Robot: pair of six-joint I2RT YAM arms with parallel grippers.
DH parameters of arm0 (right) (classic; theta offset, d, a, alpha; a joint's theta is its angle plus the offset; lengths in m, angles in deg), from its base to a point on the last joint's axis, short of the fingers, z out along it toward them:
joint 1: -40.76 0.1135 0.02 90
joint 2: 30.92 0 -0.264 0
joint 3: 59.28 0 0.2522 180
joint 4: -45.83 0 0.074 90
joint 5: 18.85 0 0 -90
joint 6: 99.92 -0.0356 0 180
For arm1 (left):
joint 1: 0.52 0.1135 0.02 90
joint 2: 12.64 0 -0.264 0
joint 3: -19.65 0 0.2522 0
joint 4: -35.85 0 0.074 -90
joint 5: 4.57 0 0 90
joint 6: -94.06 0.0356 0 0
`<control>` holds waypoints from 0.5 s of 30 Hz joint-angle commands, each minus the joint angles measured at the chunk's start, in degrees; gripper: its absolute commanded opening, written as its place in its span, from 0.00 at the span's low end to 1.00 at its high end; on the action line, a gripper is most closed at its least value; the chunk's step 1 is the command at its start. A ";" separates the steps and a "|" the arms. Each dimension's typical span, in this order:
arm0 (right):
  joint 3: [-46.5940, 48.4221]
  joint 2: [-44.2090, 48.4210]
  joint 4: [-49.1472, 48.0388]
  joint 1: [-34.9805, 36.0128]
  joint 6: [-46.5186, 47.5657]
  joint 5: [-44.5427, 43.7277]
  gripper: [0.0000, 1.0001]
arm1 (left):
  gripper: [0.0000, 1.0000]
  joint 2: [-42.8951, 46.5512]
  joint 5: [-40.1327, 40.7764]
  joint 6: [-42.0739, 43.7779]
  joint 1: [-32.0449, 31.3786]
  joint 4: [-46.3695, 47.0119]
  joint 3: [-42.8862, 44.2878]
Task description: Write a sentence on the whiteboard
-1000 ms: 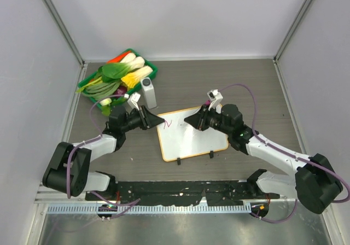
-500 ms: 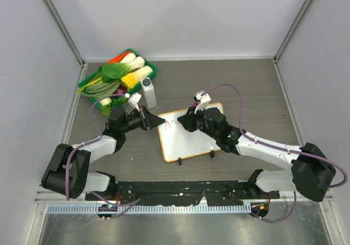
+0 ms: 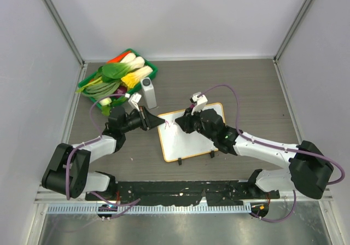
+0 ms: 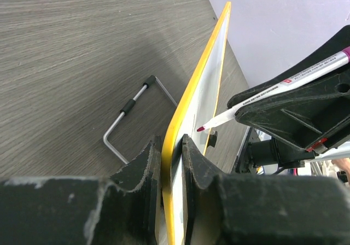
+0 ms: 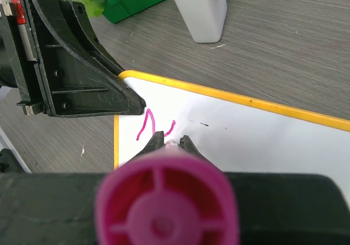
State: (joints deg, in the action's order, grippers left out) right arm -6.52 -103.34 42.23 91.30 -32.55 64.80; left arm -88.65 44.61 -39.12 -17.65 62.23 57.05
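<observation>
On the grey wood-grain counter (image 3: 246, 86), near its middle and just ahead of the two arms, a small white whiteboard (image 3: 197, 138) with a thin orange rounded-corner frame is propped up at a tilt with its two black clip feet (image 3: 179, 160) pointing toward the near edge. Thin pink handwritten strokes, the start of the sentence (image 5: 146, 126), are showing by the board's far-left corner: a tall peaked stroke with a short hook beside it.

The left end effector (image 4: 170, 142) is clamping that corner, its two black fingers pressing together on the orange frame, one on each face of the board. The right end effector (image 5: 172, 141) is reaching in from the right and gripping a white-barrelled marker (image 4: 284, 81) with a magenta rear end. Its fingers are closing tightly around the barrel. The marker's pink tip is sitting right at the white surface, just beside the strokes; whether it is touching cannot be told.

Behind the whiteboard, a bent metal wire loop (image 4: 129, 107) with black sleeves is propping it up.

Further out, an upright white rectangular bottle (image 3: 149, 93) with a grey top is standing between the board and a green plastic tray (image 3: 152, 69) at the far left. The tray is holding a pile of toy vegetables: leafy greens (image 3: 115, 73), white stalks, a yellow piece (image 3: 132, 79) and an orange-red one (image 3: 117, 58). Some greens are spilling over its near rim.
</observation>
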 commanded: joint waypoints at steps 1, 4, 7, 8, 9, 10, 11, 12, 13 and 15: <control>2.48 -0.88 -3.90 0.52 0.05 -0.16 0.02 | 0.00 -0.98 1.53 4.15 0.16 -2.26 0.09; 2.66 -1.49 -3.82 0.61 -0.22 -0.15 0.02 | 0.00 -1.07 1.35 4.33 0.16 -2.52 0.18; 2.83 -2.19 -3.82 0.61 -0.04 -0.77 0.02 | 0.00 -1.25 0.92 4.33 0.16 -2.44 0.35; 3.09 -2.20 -3.38 0.61 0.13 -1.12 0.02 | 0.00 -1.34 0.83 4.24 0.16 -2.44 0.36; 3.18 -2.20 -3.20 0.61 0.13 -1.47 0.02 | 0.00 -1.34 0.83 4.33 0.08 -2.52 0.36; 3.36 -2.11 -3.11 0.70 0.31 -1.65 0.01 | 0.00 -1.42 0.83 4.42 0.16 -2.52 0.36; 3.71 -2.20 -2.59 0.61 0.40 -1.82 0.01 | 0.00 -1.42 0.83 4.42 0.07 -2.52 0.36; 3.71 -2.20 -2.06 0.61 0.83 -1.82 0.02 | 0.00 -1.51 0.83 4.42 0.16 -2.61 0.36; 3.80 -2.28 -1.88 0.61 1.01 -2.00 0.01 | 0.00 -1.60 0.57 4.42 0.16 -2.52 0.53; 3.89 -2.55 -1.27 0.61 1.45 -2.44 0.01 | 0.00 -1.95 0.30 4.42 0.16 -2.61 0.71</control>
State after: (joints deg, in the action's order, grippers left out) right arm -5.40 -105.33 41.62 91.65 -32.51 64.50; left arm -89.07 44.00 -38.97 -17.58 62.10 57.07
